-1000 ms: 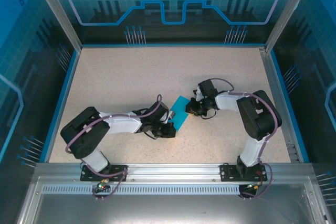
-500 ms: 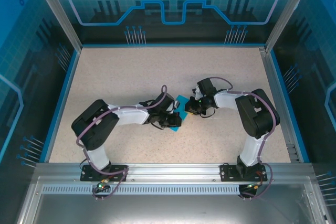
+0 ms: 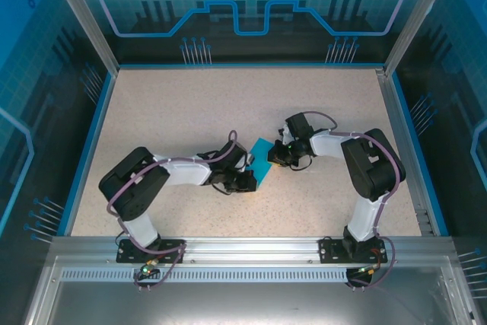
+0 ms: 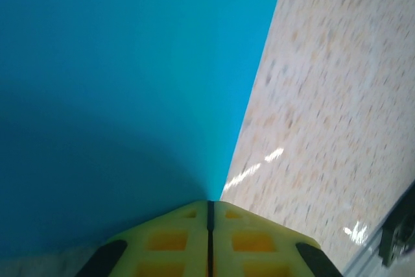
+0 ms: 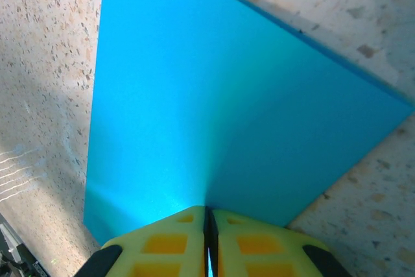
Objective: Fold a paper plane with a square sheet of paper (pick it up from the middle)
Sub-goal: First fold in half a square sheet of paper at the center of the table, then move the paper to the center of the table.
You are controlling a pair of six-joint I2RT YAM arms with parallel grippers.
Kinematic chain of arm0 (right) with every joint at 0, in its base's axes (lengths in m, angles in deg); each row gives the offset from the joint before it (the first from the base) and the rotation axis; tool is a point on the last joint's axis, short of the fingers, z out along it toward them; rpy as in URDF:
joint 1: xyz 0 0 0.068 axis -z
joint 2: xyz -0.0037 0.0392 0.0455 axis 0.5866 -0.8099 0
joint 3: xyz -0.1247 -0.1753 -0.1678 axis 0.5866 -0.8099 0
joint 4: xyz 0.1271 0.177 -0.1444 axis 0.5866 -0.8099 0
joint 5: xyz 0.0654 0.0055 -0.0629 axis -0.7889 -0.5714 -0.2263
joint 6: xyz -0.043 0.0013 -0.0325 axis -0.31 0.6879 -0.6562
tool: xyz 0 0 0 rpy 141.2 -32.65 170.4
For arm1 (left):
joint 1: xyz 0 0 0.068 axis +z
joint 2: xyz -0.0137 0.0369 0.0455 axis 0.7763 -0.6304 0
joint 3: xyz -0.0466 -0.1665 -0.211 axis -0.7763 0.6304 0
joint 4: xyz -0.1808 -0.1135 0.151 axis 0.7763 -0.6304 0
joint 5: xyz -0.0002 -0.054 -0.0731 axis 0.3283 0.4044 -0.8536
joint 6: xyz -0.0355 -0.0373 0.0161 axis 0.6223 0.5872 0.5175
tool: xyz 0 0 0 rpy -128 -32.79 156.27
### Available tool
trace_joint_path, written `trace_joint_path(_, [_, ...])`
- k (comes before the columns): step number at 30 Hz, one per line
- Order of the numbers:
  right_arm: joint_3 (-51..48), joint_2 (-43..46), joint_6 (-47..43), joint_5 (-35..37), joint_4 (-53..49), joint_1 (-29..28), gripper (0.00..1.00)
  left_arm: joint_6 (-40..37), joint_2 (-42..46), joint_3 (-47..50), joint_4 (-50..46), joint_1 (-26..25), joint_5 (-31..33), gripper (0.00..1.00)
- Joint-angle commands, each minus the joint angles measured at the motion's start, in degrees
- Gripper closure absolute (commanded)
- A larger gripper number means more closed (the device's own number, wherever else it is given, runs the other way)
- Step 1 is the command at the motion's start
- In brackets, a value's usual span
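Clearly the paper (image 3: 262, 162) slants near-left to far-right.

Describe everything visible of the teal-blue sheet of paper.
The sheet of paper is thin, plain, smooth teal-blue, with straight edges and sharp corners. It is close over the middle of the speckled table. The left gripper slides along it and the right gripper presses it down, jaws shut.

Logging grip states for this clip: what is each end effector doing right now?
Left end effector: closed, sliding over the teal sheet of paper at its edge.
Right end effector: closed, pressing down the same sheet.
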Motion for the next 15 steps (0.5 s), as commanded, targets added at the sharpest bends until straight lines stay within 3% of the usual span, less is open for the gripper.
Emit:
trace_joint_path(1, [-0.31,-2.68,-1.57,8.79,-6.18,-0.62,0.88,-1.04,6.03,1.25,-8.62,-0.08,-2.11,0.89])
trace_joint_path(8, [4.98,2.73,0.14,8.42,-8.56,-2.45,0.78,5.75,14.56,-0.21,-14.15,5.63,6.67,0.7])
trace_joint_path(15, [12.99,1.58,4.3,23.43,-17.77,-8.35,0.65,9.79,18.19,5.01,-13.3,13.61,10.07,0.49])
